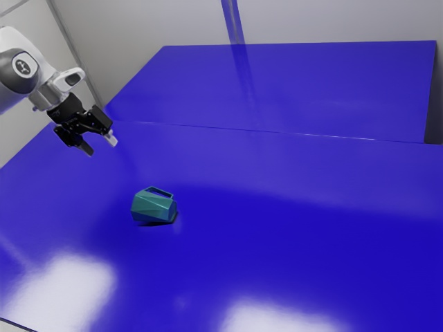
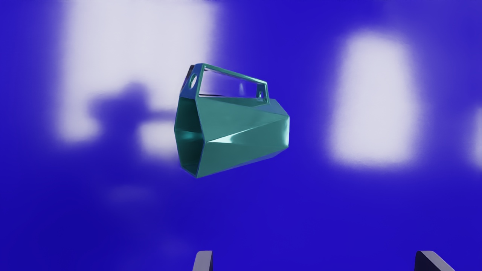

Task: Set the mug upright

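My gripper (image 1: pixel 101 147) hangs above the table at the exterior view's upper left, apart from the mug and higher than it. A teal, faceted mug (image 1: pixel 154 207) lies on its side on the blue table, toward the exterior view's lower right from the gripper. In the wrist view the mug (image 2: pixel 241 131) shows its dark open mouth at one end, its closed base at the other, and its angular handle along one side. The gripper (image 2: pixel 313 259) has its two fingertips wide apart with nothing between them.
The glossy blue table (image 1: pixel 297 207) spreads around the mug, with bright reflections on its surface. A raised-looking blue panel (image 1: pixel 311 83) and a pale wall (image 1: pixel 332 21) stand at the back.
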### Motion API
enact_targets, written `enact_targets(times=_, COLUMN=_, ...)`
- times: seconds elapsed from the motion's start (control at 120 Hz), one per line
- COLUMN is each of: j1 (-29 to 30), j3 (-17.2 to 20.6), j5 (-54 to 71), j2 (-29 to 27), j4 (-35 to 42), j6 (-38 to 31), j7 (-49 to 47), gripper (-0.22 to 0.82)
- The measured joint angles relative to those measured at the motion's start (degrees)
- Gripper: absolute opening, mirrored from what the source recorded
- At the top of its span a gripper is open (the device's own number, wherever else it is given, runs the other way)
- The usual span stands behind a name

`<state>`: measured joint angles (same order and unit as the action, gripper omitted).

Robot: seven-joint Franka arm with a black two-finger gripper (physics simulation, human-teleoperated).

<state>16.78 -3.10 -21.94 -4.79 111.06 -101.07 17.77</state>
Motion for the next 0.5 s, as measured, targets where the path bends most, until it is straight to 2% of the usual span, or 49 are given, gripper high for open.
enact_targets(times=0.25, j1=2.43, j3=-1.28, j5=-10.38, j2=0.36, j4=7.6, j6=-6.68, j7=10.55, gripper=0.58)
enact_targets(times=0.5, j1=4.55, j3=-2.52, j5=-18.26, j2=1.48, j4=14.04, j6=-9.76, j7=19.07, gripper=0.58)
